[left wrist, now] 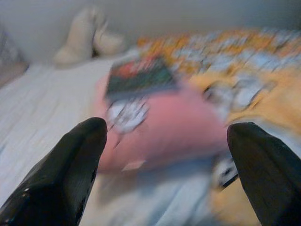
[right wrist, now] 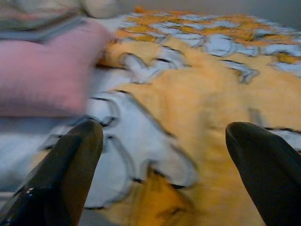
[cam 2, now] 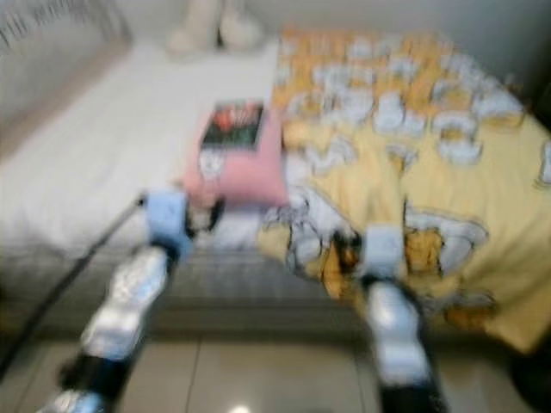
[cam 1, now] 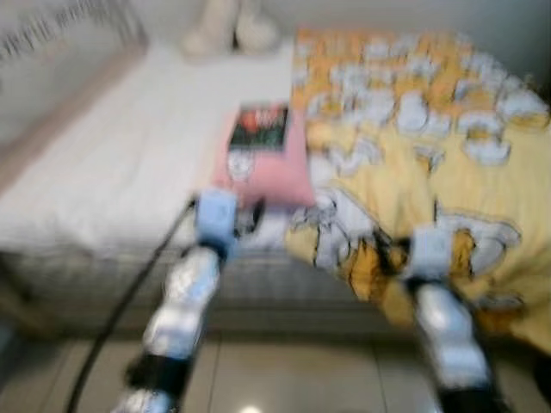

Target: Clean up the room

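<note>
1. Left gripper [left wrist: 167,155]: fingers spread wide, nothing between them, touching nothing. It hangs at the bed's near edge, aimed at the pink pillow [left wrist: 174,129].
2. Right gripper [right wrist: 164,160]: released too, wide gap, empty. It hovers just above the yellow blanket [right wrist: 202,103].
3. Both silver arms reach forward from the tiled floor [cam 1: 284,370] toward the bed [cam 1: 120,163].
4. Pink pillow lies mid-bed on the white sheet, its right edge touching the blanket. A dark book [cam 1: 259,127] lies flat on top of it.
5. Book cover and pillow print: too blurred, nothing readable.
6. Cream soft toy [cam 1: 231,27] sits at the far end of the bed.
</note>
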Tool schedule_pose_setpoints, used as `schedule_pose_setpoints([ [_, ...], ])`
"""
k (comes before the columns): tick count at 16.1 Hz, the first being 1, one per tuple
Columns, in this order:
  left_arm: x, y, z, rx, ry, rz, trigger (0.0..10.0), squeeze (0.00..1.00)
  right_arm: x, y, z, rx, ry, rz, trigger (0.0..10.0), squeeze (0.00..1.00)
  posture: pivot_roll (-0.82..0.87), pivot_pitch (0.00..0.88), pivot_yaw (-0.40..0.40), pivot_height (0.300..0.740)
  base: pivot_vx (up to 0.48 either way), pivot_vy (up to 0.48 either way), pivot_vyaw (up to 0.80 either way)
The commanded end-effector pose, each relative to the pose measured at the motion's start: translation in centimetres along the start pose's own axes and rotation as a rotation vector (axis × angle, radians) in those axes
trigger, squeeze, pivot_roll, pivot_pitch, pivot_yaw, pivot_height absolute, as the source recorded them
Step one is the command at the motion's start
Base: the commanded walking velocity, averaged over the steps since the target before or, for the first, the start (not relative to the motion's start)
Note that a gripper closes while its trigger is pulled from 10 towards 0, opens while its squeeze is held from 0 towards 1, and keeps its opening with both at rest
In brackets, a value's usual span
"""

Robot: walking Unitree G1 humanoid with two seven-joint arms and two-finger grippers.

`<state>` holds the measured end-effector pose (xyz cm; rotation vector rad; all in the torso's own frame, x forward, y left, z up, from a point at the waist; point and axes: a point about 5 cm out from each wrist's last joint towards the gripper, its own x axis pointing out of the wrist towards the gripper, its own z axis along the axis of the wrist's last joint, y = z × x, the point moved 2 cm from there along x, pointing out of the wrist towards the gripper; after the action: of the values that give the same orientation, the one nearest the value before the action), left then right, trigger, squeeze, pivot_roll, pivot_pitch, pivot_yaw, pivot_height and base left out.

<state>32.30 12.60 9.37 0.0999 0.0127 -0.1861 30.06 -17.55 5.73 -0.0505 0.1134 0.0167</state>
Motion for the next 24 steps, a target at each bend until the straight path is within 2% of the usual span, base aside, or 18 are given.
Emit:
schedule_pose_setpoints([
  [1,0.4,-0.9,0.7,-0.026,-0.021,-0.013,10.0,0.0,0.3,-0.9,1.0,-0.012,-0.033,-0.022,10.0,0.0,-0.22,0.0,0.077,0.736,0.454,0.0,0.0],
  [7,0.9,-1.4,1.7,-0.049,-0.056,-0.009,10.0,0.0,0.9,-0.6,2.3,-0.033,-0.078,0.0,10.0,0.0,-0.22,0.0,0.069,0.736,0.455,0.0,0.0],
  [10,1.2,-1.3,1.9,-0.113,-0.044,0.021,10.0,0.0,1.3,-0.5,3.5,-0.065,-0.11,0.025,10.0,0.0,-0.22,0.0,0.066,0.736,0.455,0.0,0.0],
  [11,1.3,-1.1,1.7,-0.162,-0.026,0.047,10.0,0.0,1.8,-0.8,4.6,-0.082,-0.133,0.031,10.0,0.0,-0.22,0.0,0.064,0.736,0.458,0.0,0.0],
  [12,1.4,-1.3,1.5,-0.178,-0.01,0.052,10.0,0.0,2.4,-1.6,5.6,-0.095,-0.136,0.021,10.0,0.0,-0.22,0.0,0.057,0.736,0.454,0.0,0.0],
  [14,1.2,-2.4,1.4,-0.172,-0.011,-0.002,10.0,0.0,2.4,-2.0,5.6,-0.102,-0.123,0.026,10.0,0.0,-0.22,0.0,0.038,0.736,0.0,0.0,0.25],
  [16,1.3,-2.5,1.4,-0.146,-0.021,0.0,10.0,0.0,2.1,-1.9,5.2,-0.098,-0.115,0.027,10.0,0.0,-0.22,0.0,0.036,0.736,0.0,-0.465,0.73],
  [19,2.5,-3.2,1.9,-0.153,-0.019,-0.065,10.0,0.0,2.2,-1.0,5.2,-0.067,-0.124,0.004,10.0,0.0,-0.26,0.0,0.092,0.736,0.0,-0.437,0.0],
  [21,3.2,-3.4,2.6,-0.112,-0.033,-0.143,10.0,0.0,2.4,0.4,5.9,-0.046,-0.159,0.008,10.0,0.0,-0.29,0.0,0.116,0.736,0.0,0.0,0.0],
  [22,4.0,-2.3,2.2,-0.076,-0.004,-0.14,10.0,0.0,2.4,1.4,5.2,-0.015,-0.146,-0.011,10.0,0.0,-0.33,0.0,0.152,0.736,0.0,0.0,0.0],
  [23,4.6,-2.1,2.6,-0.119,0.001,-0.126,10.0,0.0,2.6,1.7,5.2,0.013,-0.142,-0.027,10.0,0.0,-0.34,0.0,0.17,0.736,0.0,0.0,0.0],
  [24,4.9,-2.7,2.3,-0.112,0.009,-0.148,10.0,0.0,3.1,2.4,5.2,0.005,-0.143,-0.024,10.0,0.0,-0.37,0.0,0.177,0.736,0.0,0.0,0.0],
])
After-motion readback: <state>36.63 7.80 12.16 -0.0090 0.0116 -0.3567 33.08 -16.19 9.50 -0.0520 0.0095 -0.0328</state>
